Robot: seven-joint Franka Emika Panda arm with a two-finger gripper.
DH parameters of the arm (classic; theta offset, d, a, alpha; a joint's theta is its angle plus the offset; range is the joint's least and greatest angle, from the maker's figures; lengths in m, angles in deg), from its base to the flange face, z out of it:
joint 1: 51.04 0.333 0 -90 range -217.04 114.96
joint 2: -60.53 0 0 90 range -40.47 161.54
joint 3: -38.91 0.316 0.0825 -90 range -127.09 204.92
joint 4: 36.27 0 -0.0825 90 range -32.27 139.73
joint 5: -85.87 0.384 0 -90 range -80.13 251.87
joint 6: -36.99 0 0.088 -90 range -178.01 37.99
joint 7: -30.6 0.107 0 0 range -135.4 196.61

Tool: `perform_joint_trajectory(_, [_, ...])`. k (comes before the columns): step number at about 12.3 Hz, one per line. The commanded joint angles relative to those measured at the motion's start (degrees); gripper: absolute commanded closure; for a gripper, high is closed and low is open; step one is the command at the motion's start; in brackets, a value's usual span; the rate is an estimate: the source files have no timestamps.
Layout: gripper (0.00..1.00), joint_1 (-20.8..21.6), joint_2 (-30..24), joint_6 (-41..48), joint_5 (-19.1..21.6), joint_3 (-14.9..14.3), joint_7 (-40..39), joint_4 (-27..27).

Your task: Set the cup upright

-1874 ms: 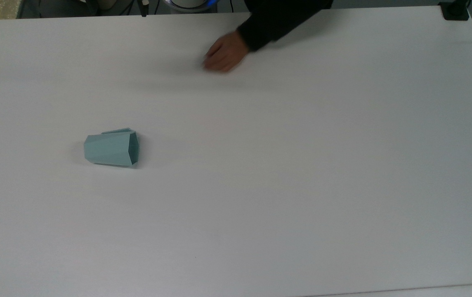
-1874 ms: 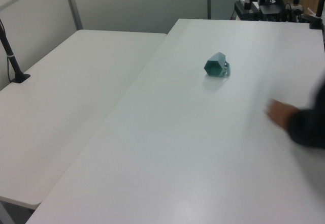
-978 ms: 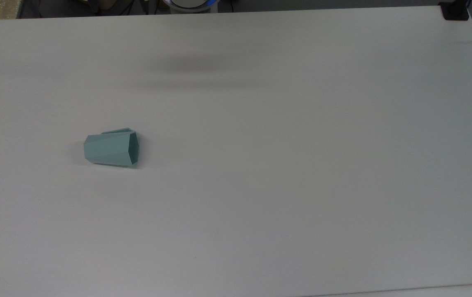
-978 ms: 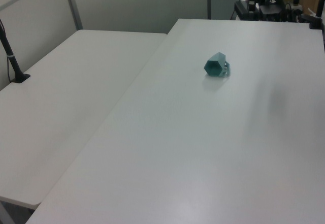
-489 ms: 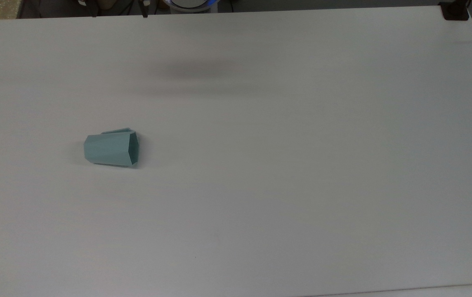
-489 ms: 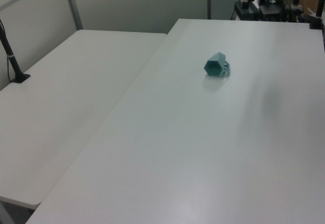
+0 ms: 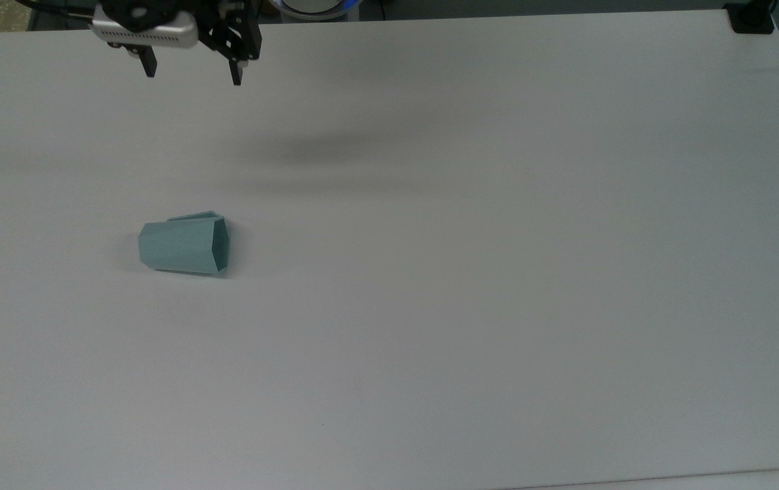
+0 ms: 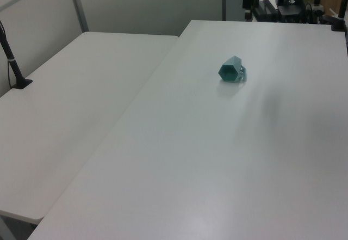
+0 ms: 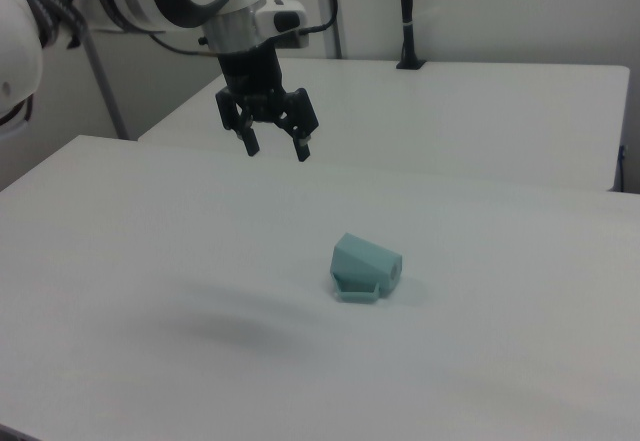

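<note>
The pale teal faceted cup (image 7: 184, 246) lies on its side on the white table (image 7: 471, 272), its hexagonal mouth toward the top view's right and its handle tab along the far side. The left view shows the cup (image 8: 232, 70) with its mouth facing the camera; the right view shows the cup (image 9: 364, 266) with its narrower base toward the lower right. My gripper (image 7: 193, 72) hangs open at the top edge of the top view, well apart from the cup. In the right view the gripper (image 9: 276, 148) is high above the table, with nothing between its fingers.
A second white table (image 8: 70, 104) adjoins on the left view's left, with a black clamp post (image 8: 13, 60) on it. A black clamp (image 7: 752, 19) sits at the table's far right corner in the top view. Dark equipment (image 8: 283, 3) stands beyond the table's far end.
A person's hand and dark sleeve left the table early on. My gripper has come into the top view from the top edge; its shadow drifted. The cup has not moved.
</note>
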Motion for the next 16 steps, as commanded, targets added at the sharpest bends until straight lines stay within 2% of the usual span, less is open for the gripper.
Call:
perform_joint_trajectory(1, [0.0, 5.0, 1.1, -3.7, -11.7, 0.1, 6.6, 2.3])
perform_joint_trajectory(2, [0.0, 6.7, 1.8, -4.5, -15.2, 0.1, 8.7, 3.4])
perform_joint_trajectory(4, [0.0, 9.3, 3.9, -5.3, -19.1, 0.1, 10.6, 3.2])
perform_joint_trajectory(6, [0.0, 13.9, 7.9, -5.2, -29.9, 0.1, 15.6, 3.4])
perform_joint_trajectory(13, [0.0, 18.3, 19.1, -5.0, -47.8, 0.0, 32.4, 2.7])
perform_joint_trajectory(16, [0.0, 18.3, 22.2, -5.0, -51.2, 0.0, 35.4, 2.8])
